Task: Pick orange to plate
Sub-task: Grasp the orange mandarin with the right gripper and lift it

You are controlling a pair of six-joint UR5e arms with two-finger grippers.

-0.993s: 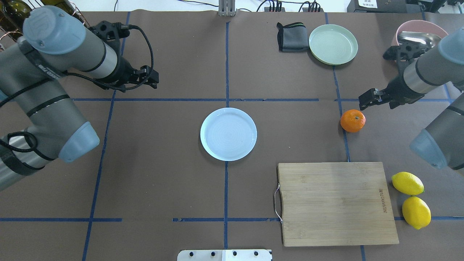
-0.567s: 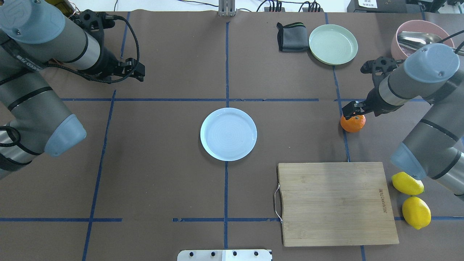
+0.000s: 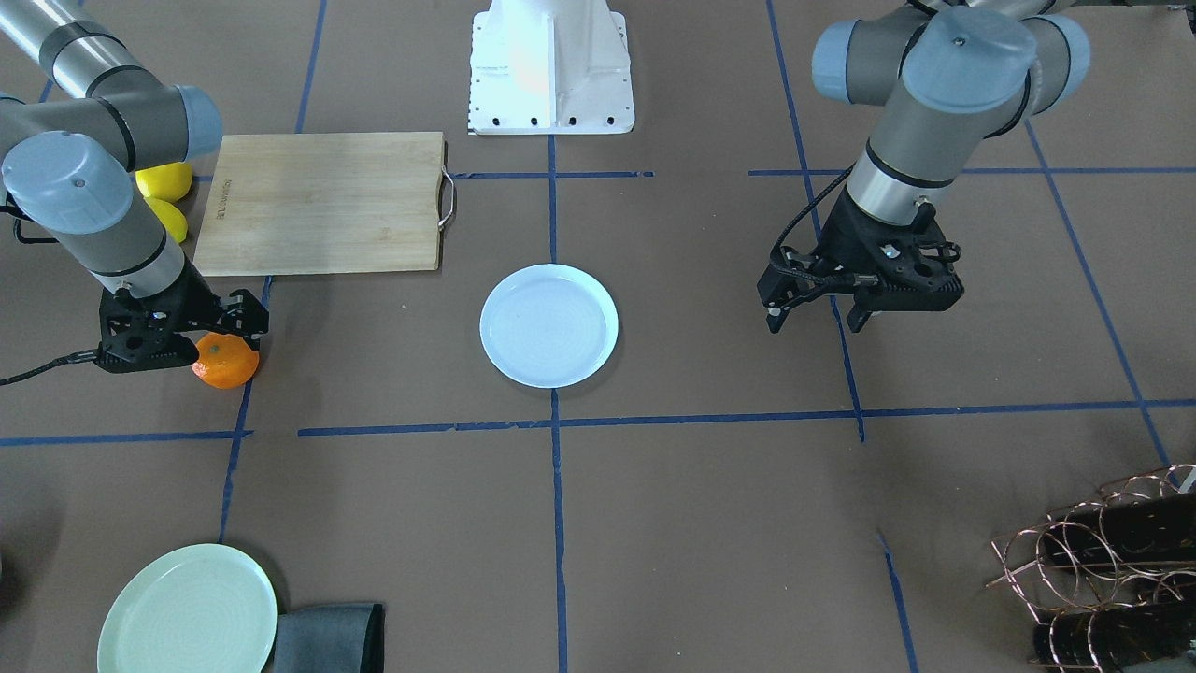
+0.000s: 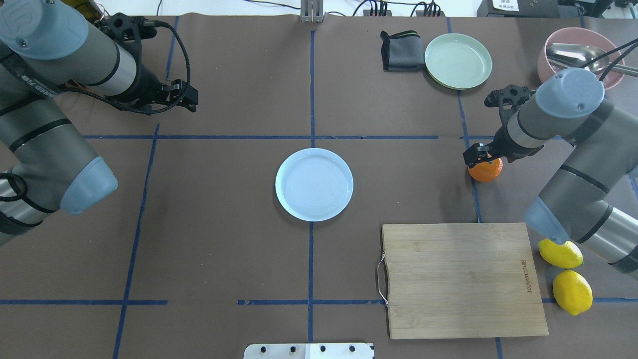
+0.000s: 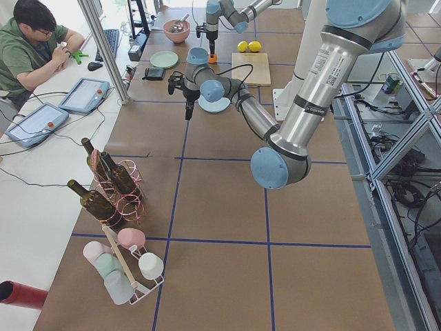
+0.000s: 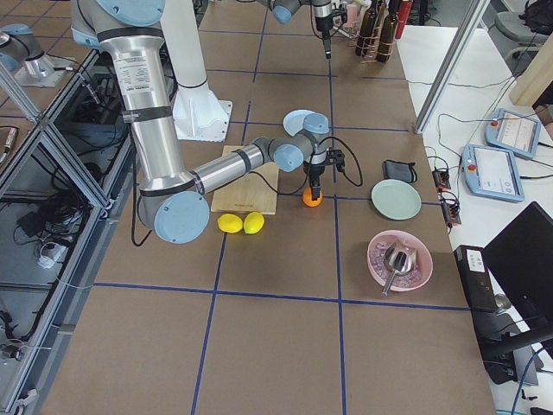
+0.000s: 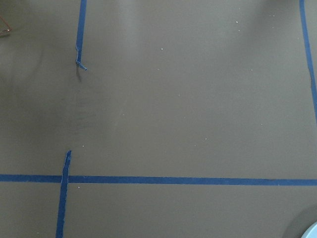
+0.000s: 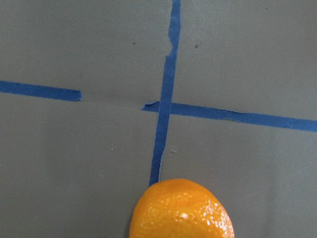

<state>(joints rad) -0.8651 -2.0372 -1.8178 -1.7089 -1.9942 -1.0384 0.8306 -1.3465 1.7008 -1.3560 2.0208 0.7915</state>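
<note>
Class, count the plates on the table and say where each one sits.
2. The pale blue plate lies centrally; the pale green plate sits far from the robot, beside a folded dark cloth. None appears hidden.

The orange (image 4: 486,172) is showing bright, dimpled orange. The plate (image 4: 314,184) is gleaming pale bluish-white. Two lemons (image 4: 572,291) are shining yellow, the cutting board (image 4: 463,279) tan bamboo, the brown paper (image 4: 224,249) carrying blue tape (image 4: 310,274) lines.

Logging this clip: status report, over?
Left tool open, idle. Right tool over small round orange fruit, grip unclear. Pale blue-white round plate empty, nothing between them.
</note>
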